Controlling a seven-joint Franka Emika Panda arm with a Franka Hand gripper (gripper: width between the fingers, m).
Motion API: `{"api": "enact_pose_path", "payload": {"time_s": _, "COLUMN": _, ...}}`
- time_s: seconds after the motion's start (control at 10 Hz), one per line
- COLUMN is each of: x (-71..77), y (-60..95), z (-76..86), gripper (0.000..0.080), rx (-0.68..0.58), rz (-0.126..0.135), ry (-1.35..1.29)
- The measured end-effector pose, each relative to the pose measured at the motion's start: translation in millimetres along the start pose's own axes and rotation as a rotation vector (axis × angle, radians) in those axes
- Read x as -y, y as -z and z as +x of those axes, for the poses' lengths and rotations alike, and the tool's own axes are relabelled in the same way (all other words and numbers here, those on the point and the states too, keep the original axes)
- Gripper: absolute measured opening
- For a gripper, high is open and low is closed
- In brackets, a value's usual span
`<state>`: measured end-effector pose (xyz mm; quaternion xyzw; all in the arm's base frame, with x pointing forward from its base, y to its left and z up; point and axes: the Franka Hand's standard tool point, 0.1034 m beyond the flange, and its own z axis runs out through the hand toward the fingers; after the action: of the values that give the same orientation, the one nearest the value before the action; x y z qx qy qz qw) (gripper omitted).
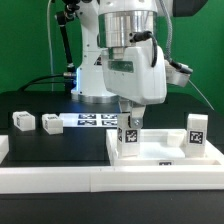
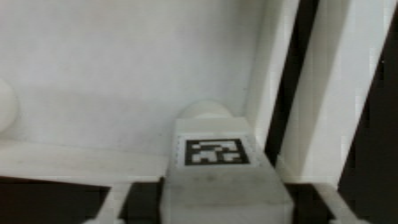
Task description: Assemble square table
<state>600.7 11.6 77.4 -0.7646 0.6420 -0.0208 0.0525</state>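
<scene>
tabletop (image 1: 165, 150): on the bench's front part, exterior view's right.
gripped leg (image 1: 128, 138): upright on the tabletop's end nearest the bench's middle, between the jaws.
second leg (image 1: 196, 131): upright on its opposite end.
outer leg (image 1: 22, 121): on the bench, exterior view's far left.
inner leg (image 1: 50, 124): just beside it.
marker board (image 1: 95, 121): between inner leg and gripped leg.
barrier rail (image 1: 60, 178): along the bench's front edge.

Tagged leg block (image 2: 217, 150) held in hand (image 2: 210, 200); white slab (image 2: 125, 60) behind, dark strip (image 2: 302, 90) beside.
</scene>
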Motion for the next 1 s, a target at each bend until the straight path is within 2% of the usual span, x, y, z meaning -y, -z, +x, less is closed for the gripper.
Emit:
{"api": "enact_pose_path", "payload": {"time_s": 0.1, "x": -0.4, "y": -0.1, "z": -0.3, "gripper": 0.0536, "rx": -0.001, "rz": -0.004, "ry": 0.105}}
{"api": "enact_pose_path", "payload": {"time_s": 0.2, "x": -0.5, "y": -0.1, "z": -0.6, "gripper": 0.0536, "rx": -0.003, "rz": -0.006, "ry": 0.232}}
{"api": "enact_pose_path", "payload": {"time_s": 0.3, "x": 0.0, "y": 0.1, "z": -1.4, "gripper": 0.0619, "rx": -0.003, "rz": -0.007, "ry": 0.353}}
{"api": "enact_pose_path", "payload": {"time_s": 0.4, "x": -0.1, "y": 0.1, "z": -1.1, "gripper": 0.0643, "rx": -0.003, "rz": -0.007, "ry": 0.453}}
{"api": "enact_pose_path", "payload": {"time_s": 1.0, "x": -0.7, "y": -0.1, "z": 0.0, "gripper": 0.0649, "rx": -0.001, "rz": -0.009, "ry": 0.984}}
